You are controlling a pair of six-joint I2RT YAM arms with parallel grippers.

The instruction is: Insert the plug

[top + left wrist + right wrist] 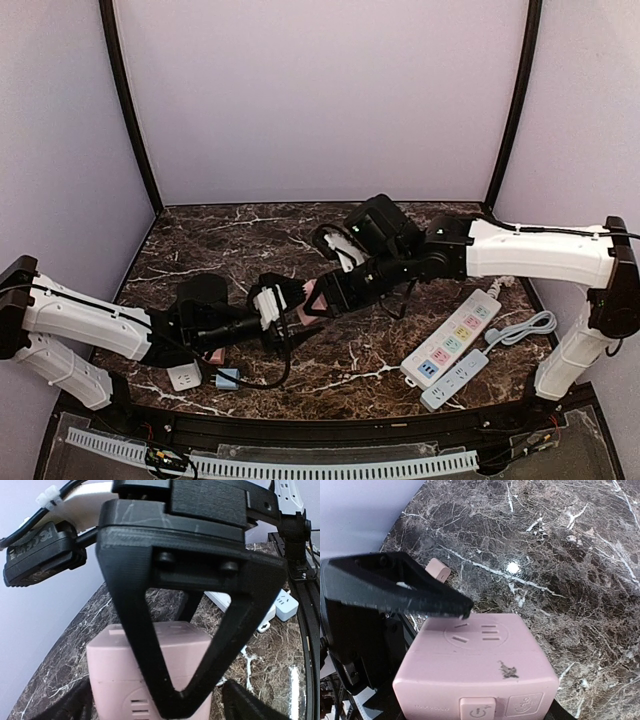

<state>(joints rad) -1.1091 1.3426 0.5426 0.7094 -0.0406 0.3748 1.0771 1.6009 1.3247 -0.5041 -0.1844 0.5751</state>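
Right gripper [325, 298] looks clamped on the one pink socket cube [480, 665], held well above the table [250, 240]. The left gripper [275, 305] meets it with a finger [420, 597] over the socket face, and it is open, not gripping. This reads as presenting the socket: next, clear that face and fetch one of three small plugs, white [183, 377], blue [228, 378] and pink [213, 356], lying at the table's front left; two power strips [452, 338] [455, 378] lie right.

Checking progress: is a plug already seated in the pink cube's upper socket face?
No, the right wrist view shows the pink cube with bare slots, nothing in them.
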